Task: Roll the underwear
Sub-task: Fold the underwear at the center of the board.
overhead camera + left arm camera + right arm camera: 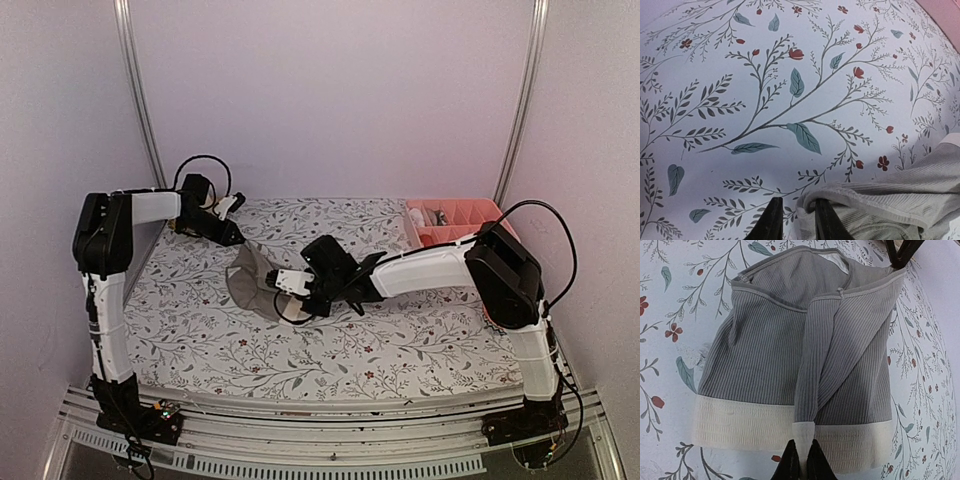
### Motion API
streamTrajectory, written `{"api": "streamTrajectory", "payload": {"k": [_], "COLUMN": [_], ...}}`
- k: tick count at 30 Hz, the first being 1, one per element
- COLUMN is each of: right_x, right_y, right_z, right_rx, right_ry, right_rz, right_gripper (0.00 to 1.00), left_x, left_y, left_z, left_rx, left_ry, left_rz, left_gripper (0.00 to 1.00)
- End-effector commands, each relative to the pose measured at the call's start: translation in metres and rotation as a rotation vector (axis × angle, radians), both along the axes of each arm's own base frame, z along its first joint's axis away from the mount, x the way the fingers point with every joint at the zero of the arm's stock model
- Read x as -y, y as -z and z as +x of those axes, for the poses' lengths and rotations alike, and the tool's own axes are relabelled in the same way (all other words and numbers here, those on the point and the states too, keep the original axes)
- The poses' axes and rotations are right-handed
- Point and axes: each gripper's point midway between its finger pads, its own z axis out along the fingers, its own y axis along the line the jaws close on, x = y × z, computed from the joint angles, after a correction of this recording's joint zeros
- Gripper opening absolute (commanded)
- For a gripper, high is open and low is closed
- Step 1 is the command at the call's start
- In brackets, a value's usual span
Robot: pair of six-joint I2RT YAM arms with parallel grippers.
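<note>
The taupe underwear with a wide cream waistband lies on the floral table cover with a fold lifted between my grippers. My right gripper is shut on a pinched fold of the waistband's middle. My left gripper is at the far corner of the underwear, with its hem caught at the fingers; it also shows in the right wrist view, holding that corner taut.
A pink bin with a few items stands at the back right corner. The floral table cover runs to the side walls and the metal rail at the near edge.
</note>
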Motion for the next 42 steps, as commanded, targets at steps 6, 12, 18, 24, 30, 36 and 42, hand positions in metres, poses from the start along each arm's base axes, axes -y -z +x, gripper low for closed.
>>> {"api": "streamTrajectory", "payload": {"k": [6, 12, 18, 24, 30, 36, 42], "right_x": [-0.001, 0.0, 0.001, 0.003, 0.004, 0.007, 0.008], "right_y": [0.018, 0.031, 0.038, 0.046, 0.048, 0.051, 0.053], "right_z": [-0.026, -0.032, -0.036, -0.036, -0.037, -0.036, -0.036], "right_rx": [-0.01, -0.019, -0.031, -0.026, -0.016, -0.003, 0.004], "right_ry": [-0.083, -0.092, -0.09, -0.072, -0.059, -0.054, -0.048], "right_rz": [-0.048, -0.072, -0.088, -0.108, -0.109, -0.119, -0.123], "right_gripper": [0.05, 0.05, 0.05, 0.06, 0.06, 0.06, 0.06], "left_x": [-0.018, -0.02, -0.006, 0.019, 0.038, 0.044, 0.051], "left_y": [-0.018, -0.027, -0.044, -0.035, -0.017, 0.0, 0.015], "left_z": [-0.004, -0.012, -0.018, -0.018, -0.019, -0.025, -0.03], "left_rx": [0.058, 0.08, 0.11, -0.086, -0.183, -0.225, -0.237], "left_ry": [-0.016, 0.001, 0.041, 0.014, 0.007, -0.005, -0.004], "left_rz": [0.022, 0.021, -0.02, -0.16, -0.187, -0.173, -0.137], "left_gripper": [0.29, 0.42, 0.67, 0.84, 0.9, 0.96, 0.85]}}
